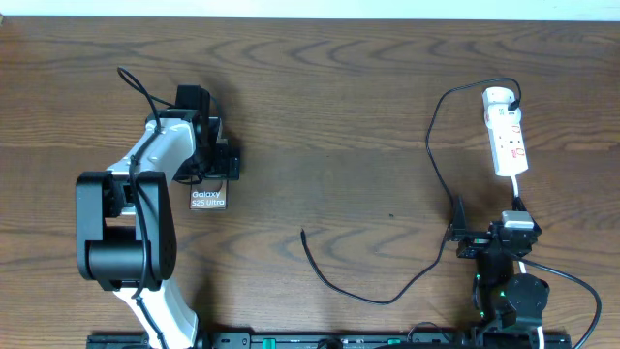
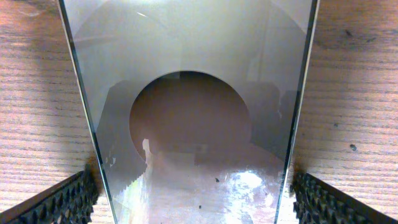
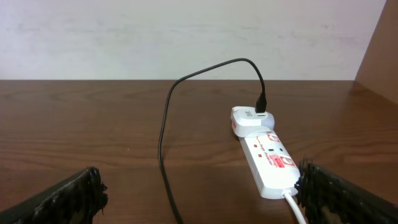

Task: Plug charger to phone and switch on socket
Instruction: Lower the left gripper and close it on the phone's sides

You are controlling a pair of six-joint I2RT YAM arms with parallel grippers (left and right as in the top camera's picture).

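**While the left gripper straddles the phone, the charger tip lies loose on the table**

Where the dark brown wood-grain table [image 1: 339, 116] ends, a plain pale wall [image 3: 186, 37] rises behind it.

The phone [image 1: 207, 200] lies flat on the wood, a dark glossy slab with white "Galaxy" lettering. In the left wrist view its glass mirrors a round dark shape and pale glare. The left gripper [image 1: 215, 160] stands over the phone's far end. Its fingers [image 2: 59, 202] are spread fully open, one ridged pad beside each long edge.

Right of the phone and nearer the robot, the charger [image 1: 431, 145] ends in a free plug tip [image 1: 303, 233] resting on bare wood, well apart from the phone. From there the thin black cable curves away from the phone to the rounded white plug head [image 1: 497, 97]. That head sits on the socket [image 1: 508, 141], a white strip with red marks, far to the phone's right.

The right gripper [image 1: 489, 233] is also far to the phone's right, just short of the socket. It is spread wide and holds nothing.
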